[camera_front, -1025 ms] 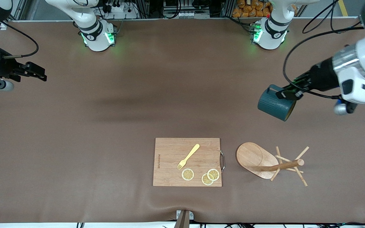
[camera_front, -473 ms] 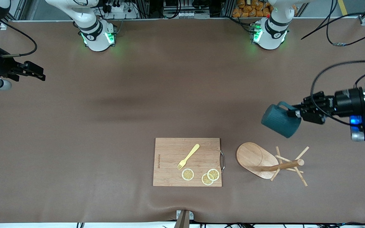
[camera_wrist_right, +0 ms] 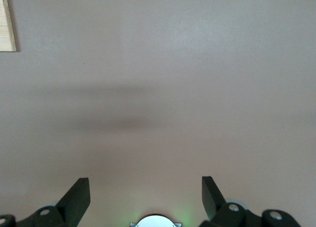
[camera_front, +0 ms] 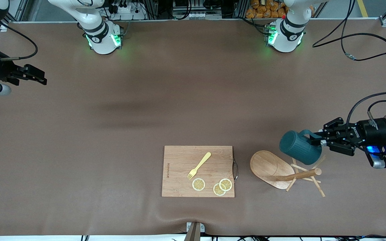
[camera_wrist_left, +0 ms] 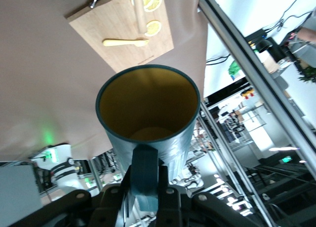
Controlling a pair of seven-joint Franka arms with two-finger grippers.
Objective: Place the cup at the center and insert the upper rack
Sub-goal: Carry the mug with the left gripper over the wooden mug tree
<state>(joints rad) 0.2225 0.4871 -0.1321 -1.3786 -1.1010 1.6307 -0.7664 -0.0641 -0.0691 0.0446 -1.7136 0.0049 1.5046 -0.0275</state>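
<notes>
The left gripper is clamped on the handle of the cup, holding it tipped on its side in the air over the upper rack, which stands upright on the table beside the cutting board. Whether cup and pegs touch is unclear. The right gripper waits, jaws apart, at the right arm's end.

The cup looks ribbed, matt teal ceramic, glazed yellowish inside. Beside it, the upper rack is pale smooth wood, like the cutting board. The table wears matt brown cloth.
</notes>
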